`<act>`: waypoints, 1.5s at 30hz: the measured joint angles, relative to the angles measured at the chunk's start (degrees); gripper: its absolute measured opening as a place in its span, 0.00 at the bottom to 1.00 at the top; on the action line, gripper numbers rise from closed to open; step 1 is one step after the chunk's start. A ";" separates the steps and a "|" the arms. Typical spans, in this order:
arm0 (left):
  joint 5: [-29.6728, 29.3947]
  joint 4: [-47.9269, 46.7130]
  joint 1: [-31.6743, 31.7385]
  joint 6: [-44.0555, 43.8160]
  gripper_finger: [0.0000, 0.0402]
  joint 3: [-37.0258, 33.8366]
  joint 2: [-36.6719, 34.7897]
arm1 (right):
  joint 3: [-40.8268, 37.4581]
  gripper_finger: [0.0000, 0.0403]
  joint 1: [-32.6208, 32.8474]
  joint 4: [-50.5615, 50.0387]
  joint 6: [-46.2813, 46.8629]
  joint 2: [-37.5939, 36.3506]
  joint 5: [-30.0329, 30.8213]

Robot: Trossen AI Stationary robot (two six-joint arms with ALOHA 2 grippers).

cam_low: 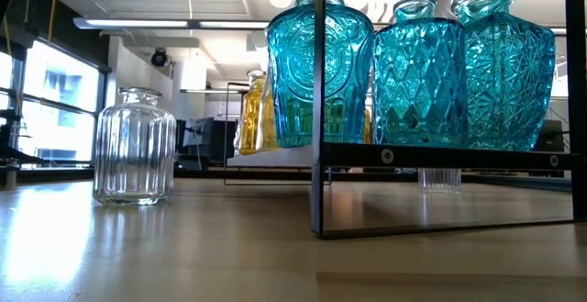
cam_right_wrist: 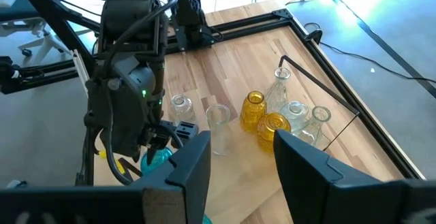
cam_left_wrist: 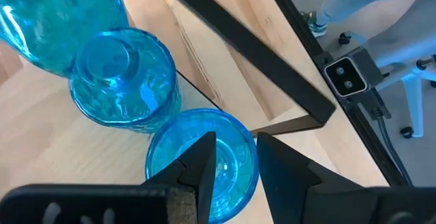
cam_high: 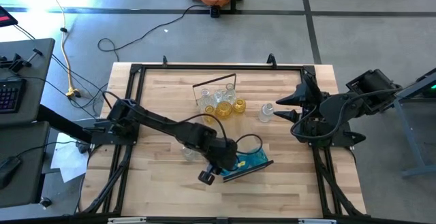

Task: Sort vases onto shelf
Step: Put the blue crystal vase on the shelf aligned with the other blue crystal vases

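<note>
In the low view, the shelf is standing nearest, carrying three blue vases in a row on its plank, with a clear ribbed vase sitting on the table off to one side and amber vases showing farther back. The left gripper is hovering right over the rim of the end blue vase, its fingers standing narrowly apart with one inside the mouth and one outside; whether they are pressing the glass I cannot tell. Farther across the table, a cluster of clear and amber vases is sitting beside a thin dark wire frame. The right gripper is waiting at the table's right side, jaws partly open and holding nothing, near a lone clear vase.
</note>
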 joint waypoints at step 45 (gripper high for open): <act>-8.89 -13.36 -0.63 0.43 0.00 -0.28 0.41 | 0.01 0.36 5.12 0.00 2.71 -0.01 3.21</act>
